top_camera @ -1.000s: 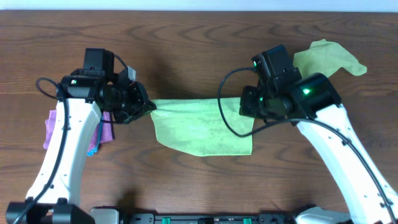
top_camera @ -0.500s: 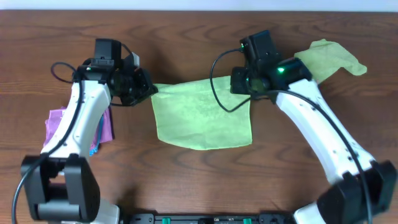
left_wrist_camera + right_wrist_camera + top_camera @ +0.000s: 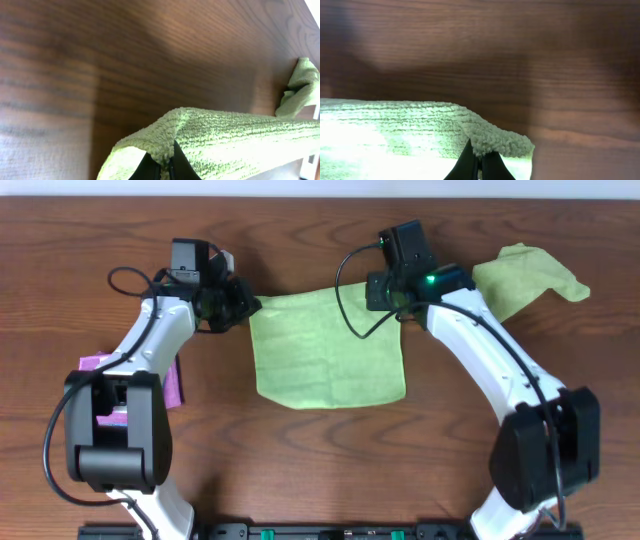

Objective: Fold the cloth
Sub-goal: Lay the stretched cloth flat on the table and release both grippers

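Observation:
The cloth (image 3: 328, 350), a bright lime-green terry towel, spreads across the middle of the wooden table, its far edge lifted. My left gripper (image 3: 247, 305) is shut on the cloth's far left corner; in the left wrist view the fabric (image 3: 210, 137) bunches between the black fingertips (image 3: 167, 167). On the other side, my right gripper (image 3: 397, 302) is shut on the far right corner, and the right wrist view has the cloth (image 3: 420, 125) pinched between its fingertips (image 3: 479, 167). The near edge of the cloth rests on the table.
A duller yellow-green cloth (image 3: 530, 275) lies crumpled at the far right, also seen as the green cloth (image 3: 300, 85) in the left wrist view. A purple cloth (image 3: 170, 385) lies at the left under my left arm. The table's wood (image 3: 320, 460) shows near the front.
Both grippers have moved toward the far side of the table, dragging the cloth's far edge with them. The cloth now lies more stretched out and squarer.

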Controlling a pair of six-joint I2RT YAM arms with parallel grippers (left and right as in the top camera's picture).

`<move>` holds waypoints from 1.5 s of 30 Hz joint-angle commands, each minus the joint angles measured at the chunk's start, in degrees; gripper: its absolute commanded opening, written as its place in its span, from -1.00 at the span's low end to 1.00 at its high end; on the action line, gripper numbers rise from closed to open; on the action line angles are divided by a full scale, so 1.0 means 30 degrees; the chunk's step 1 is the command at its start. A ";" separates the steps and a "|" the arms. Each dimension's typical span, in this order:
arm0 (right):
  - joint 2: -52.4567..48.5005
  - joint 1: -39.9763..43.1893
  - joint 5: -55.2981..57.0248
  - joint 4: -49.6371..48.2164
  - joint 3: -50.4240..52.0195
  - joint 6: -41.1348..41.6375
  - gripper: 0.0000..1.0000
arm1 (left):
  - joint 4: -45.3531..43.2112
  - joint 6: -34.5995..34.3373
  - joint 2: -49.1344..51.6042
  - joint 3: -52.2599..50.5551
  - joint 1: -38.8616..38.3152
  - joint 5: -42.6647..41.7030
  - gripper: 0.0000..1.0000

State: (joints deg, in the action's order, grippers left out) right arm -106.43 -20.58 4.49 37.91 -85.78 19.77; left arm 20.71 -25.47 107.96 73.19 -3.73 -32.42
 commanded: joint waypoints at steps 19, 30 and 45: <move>-0.0823 0.0925 0.4007 -0.1923 -0.0415 -0.1056 0.99 | -0.2455 0.0335 0.0226 0.0291 -0.1392 0.6113 0.91; 0.2244 0.2259 -0.1523 0.6666 -0.0401 0.3133 0.98 | 0.5246 0.1158 -0.1049 0.0306 -0.1392 0.2280 0.90; 0.5974 0.4131 -0.5537 1.1424 0.1989 0.4670 0.98 | 1.1162 -0.1188 -0.6674 -0.1268 -0.1428 0.1275 0.91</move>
State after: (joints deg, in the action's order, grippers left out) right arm -91.64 -9.30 -9.89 71.90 -82.61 32.18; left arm 53.87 -25.96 89.71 71.99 -7.84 -27.14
